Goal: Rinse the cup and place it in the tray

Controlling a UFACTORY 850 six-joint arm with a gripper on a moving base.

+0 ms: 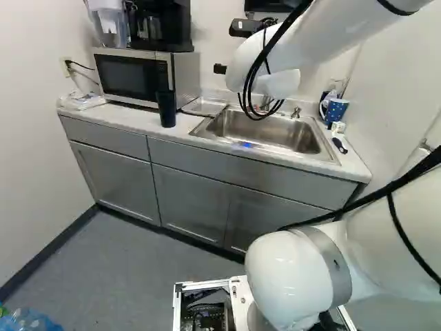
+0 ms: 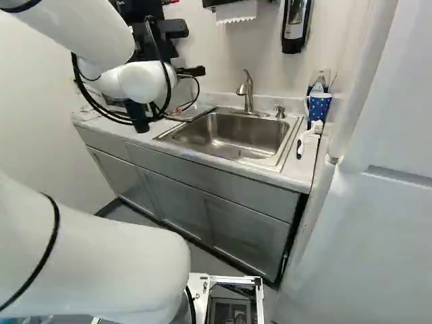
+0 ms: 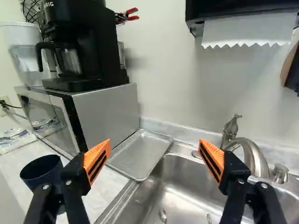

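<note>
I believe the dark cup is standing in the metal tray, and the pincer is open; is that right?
Not quite: the wrist view shows the dark cup standing on the counter, not in the metal tray. The pincer is indeed open.

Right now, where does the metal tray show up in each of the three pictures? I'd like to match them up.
Left base view: just above the middle, between the microwave and the sink.
Right base view: left of the middle, at the sink's near-arm end, close behind the cables.
Wrist view: ahead of the gripper, between its open fingers, the tray beside the microwave.
Shared landmark: the sink.
</note>
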